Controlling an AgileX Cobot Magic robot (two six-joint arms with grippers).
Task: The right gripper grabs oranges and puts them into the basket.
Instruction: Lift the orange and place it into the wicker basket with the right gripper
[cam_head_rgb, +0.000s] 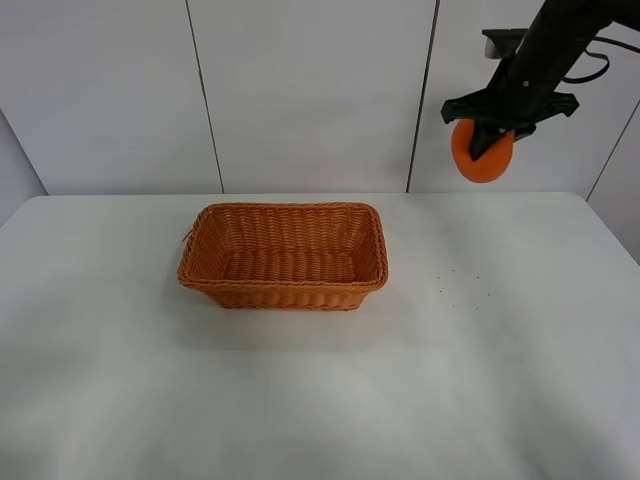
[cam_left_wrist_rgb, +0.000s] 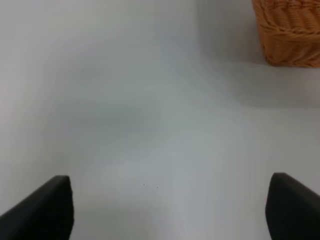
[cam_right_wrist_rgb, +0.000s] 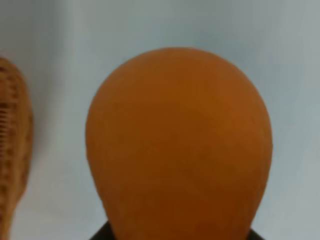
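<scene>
Table: white, matte, fills the lower part of the high view. Behind it stands a wall of pale panels with thin dark seams.

Basket: woven wicker, orange-brown, rectangular, with flaring sides and a braided rim. It sits flat on the table, slightly left of centre in the high view, long side toward the camera. The interior shows only weave. 1 corner of it also appears at the edge of the left wrist view.

Right arm: dark, jointed, with a black cable looping beside it. It enters from the upper right corner of the high view and angles down toward the left.

Right claw: raised well above the table, to the right of the basket and farther back, seen against the wall panels. It is clamped on the orange, with 1 black finger crossing the front of the fruit.

Left claw: spread wide. Its 2 black fingertips sit at opposite lower corners of the left wrist view with bare table between them. Nothing is in its grip.

Orange: 1 fruit, bright orange and smooth-looking, held in the air by the right claw and touching neither table nor basket. In the right wrist view it fills most of the frame, with table below it and a strip of basket rim off to 1 side, so it is not over the basket.

Specks: a few tiny dark dots on the table right of the basket.
</scene>
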